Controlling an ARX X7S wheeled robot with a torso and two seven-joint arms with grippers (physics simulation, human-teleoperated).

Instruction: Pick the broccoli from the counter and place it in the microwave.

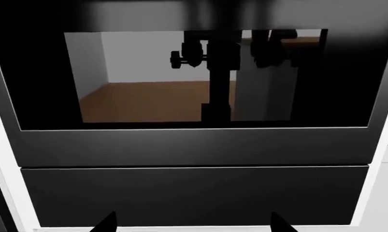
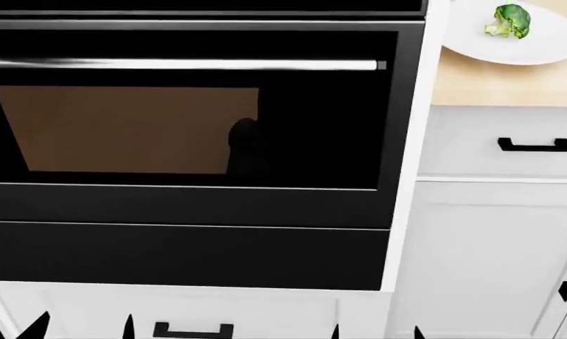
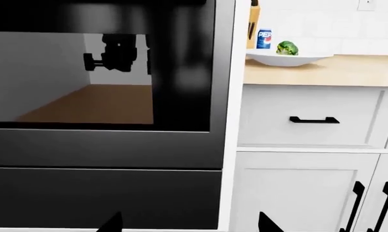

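Note:
The broccoli (image 2: 509,21) (image 3: 286,48), a small green floret, lies on a round white plate (image 2: 547,44) (image 3: 271,60) on the tan counter (image 2: 509,83) (image 3: 323,72), far right and above both arms. My left gripper (image 1: 194,224) (image 2: 83,329) is open and holds nothing; it faces the black oven door (image 1: 194,145). Only the fingertips of my right gripper (image 3: 190,223) (image 2: 375,332) show; it is open and empty, low before the oven's right edge. The microwave is out of view.
A large black oven (image 2: 189,141) with a steel handle bar (image 2: 179,65) fills the left. White cabinets with black handles (image 2: 534,146) (image 3: 314,120) stand under the counter. A Pepsi can (image 3: 264,38) and a tan block (image 3: 252,29) stand behind the plate.

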